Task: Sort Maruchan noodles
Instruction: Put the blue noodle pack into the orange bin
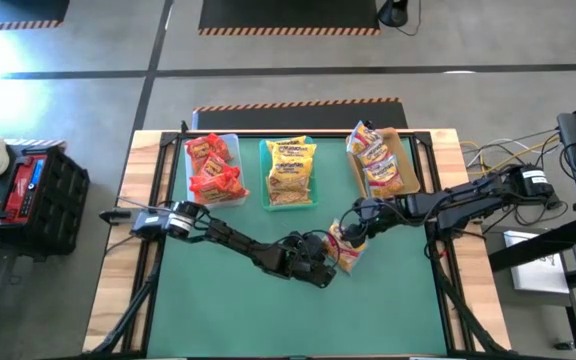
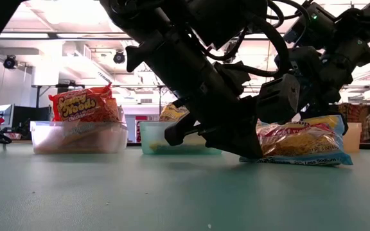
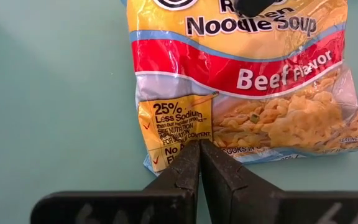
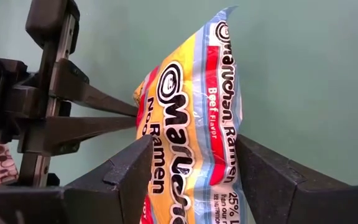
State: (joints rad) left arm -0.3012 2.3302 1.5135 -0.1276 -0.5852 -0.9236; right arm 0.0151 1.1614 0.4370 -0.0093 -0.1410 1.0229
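The right gripper [image 4: 191, 180] straddles the beef-flavor Maruchan packet [image 4: 194, 124], one finger on each side of it, near the middle of the green table [image 1: 218, 310]. The left gripper [image 3: 200, 163], fingers pinched together, presses its tips on the packet's edge. Behind, the clear bin [image 1: 230, 145] holds red-orange packets [image 1: 213, 168], the teal bin [image 1: 264, 170] yellow ones, the tan bin [image 1: 411, 165] yellow-and-pink ones.
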